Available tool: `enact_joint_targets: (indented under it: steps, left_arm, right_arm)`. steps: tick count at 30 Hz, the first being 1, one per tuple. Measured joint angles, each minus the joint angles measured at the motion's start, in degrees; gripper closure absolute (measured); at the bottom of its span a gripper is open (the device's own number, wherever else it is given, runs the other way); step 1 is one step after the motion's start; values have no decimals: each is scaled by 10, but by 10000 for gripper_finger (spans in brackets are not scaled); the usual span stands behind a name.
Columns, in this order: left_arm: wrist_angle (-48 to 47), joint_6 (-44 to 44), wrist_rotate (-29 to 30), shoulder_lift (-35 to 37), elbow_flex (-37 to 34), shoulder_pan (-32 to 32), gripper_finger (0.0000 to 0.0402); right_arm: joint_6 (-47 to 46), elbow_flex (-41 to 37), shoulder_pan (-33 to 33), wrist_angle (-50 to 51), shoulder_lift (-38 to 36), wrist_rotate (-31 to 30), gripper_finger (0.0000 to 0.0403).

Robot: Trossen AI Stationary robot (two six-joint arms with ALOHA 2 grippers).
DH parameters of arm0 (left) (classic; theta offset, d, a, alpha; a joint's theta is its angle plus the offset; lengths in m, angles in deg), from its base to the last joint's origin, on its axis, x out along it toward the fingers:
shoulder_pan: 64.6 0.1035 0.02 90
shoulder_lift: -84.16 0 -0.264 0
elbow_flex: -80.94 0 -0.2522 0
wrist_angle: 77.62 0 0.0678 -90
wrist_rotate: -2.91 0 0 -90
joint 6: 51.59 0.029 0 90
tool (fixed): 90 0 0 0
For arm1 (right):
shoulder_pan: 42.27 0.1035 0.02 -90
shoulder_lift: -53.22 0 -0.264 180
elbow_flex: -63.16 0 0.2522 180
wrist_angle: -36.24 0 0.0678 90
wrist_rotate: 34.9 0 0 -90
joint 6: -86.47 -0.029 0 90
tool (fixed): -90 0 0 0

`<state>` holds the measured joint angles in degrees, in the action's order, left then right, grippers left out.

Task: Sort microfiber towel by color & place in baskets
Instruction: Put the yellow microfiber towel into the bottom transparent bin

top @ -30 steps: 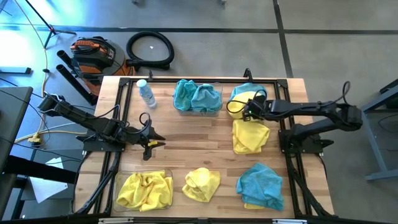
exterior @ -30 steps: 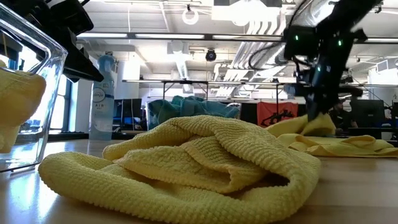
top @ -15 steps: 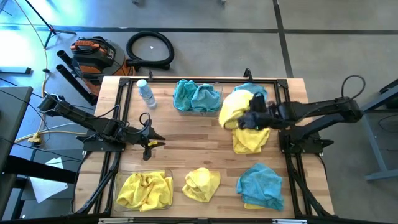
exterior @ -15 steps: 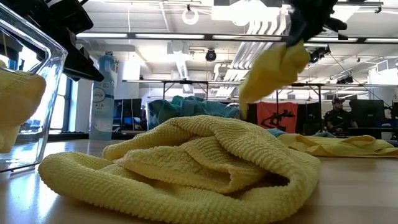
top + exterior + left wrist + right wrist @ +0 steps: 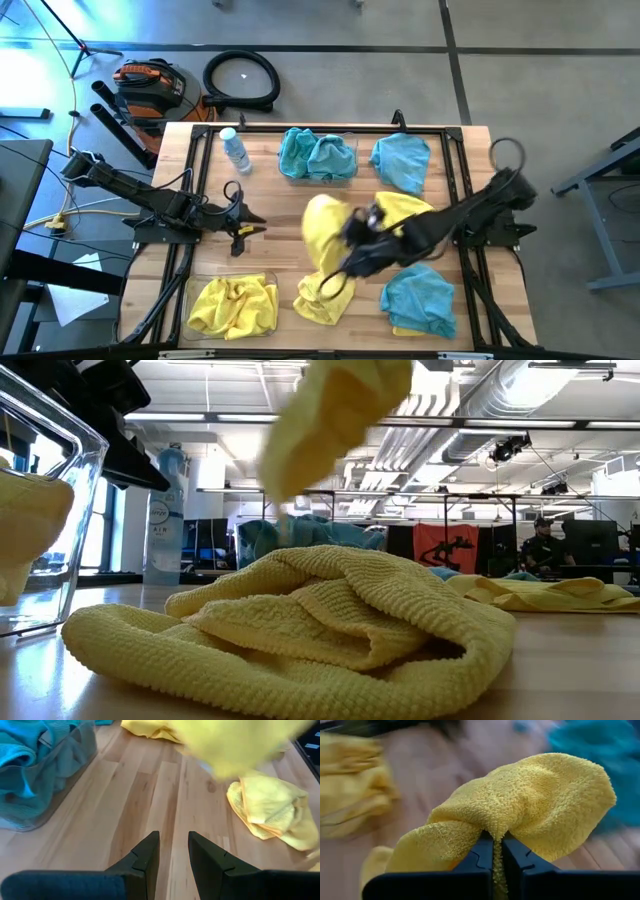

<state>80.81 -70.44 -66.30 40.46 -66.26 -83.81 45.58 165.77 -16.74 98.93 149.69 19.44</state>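
Observation:
My right gripper (image 5: 352, 228) hangs over the middle of the table, shut on a yellow microfiber towel (image 5: 322, 225), which shows blurred high up in the low view (image 5: 340, 415). Loose towels lie flat on the table: a yellow one near the front edge (image 5: 322, 296), a yellow one under the right arm (image 5: 408, 212), a teal one at the far right (image 5: 402, 160) and a teal one at the near right (image 5: 420, 298). The far basket (image 5: 318, 156) holds teal towels; the near left basket (image 5: 232, 306) holds yellow ones. My left gripper (image 5: 242, 226) waits open at the left. My right gripper pinches a bunched fold of the yellow towel (image 5: 492, 831) between its two fingers. The cloth bulges out beyond and to both sides of the fingertips (image 5: 512, 851). The fingers slant down from the table's right side. The towel is lifted clear of the table and droops below the hold.
A small air-freshener bottle (image 5: 233, 148) stands at the far left beside the teal basket. Bare wood lies between my left gripper and the held towel. Beyond the table's far edge, a coiled black hose (image 5: 241, 80) and an orange tool (image 5: 150, 85) lie on the floor.
My right gripper has lifted the yellow towel off the teal towel at the far right and swung it up and toward the table's middle and near edge, rolling as it went. The towel now hangs clear. The teal towel is left uncovered.

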Motion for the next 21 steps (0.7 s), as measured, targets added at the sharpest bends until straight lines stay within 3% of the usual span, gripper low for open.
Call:
enact_joint_targets:
  steps: [11,16,21]
  left_arm:
    - [0,0,5,0,0,0,309]
    - [0,0,5,0,0,0,309]
    - [0,0,5,0,0,0,309]
  right_arm:
    - [282,306,7,-73,250,81,402]
    - [367,389,-1,-137,330,132,402]
    - [404,417,-13,-249,388,223,402]
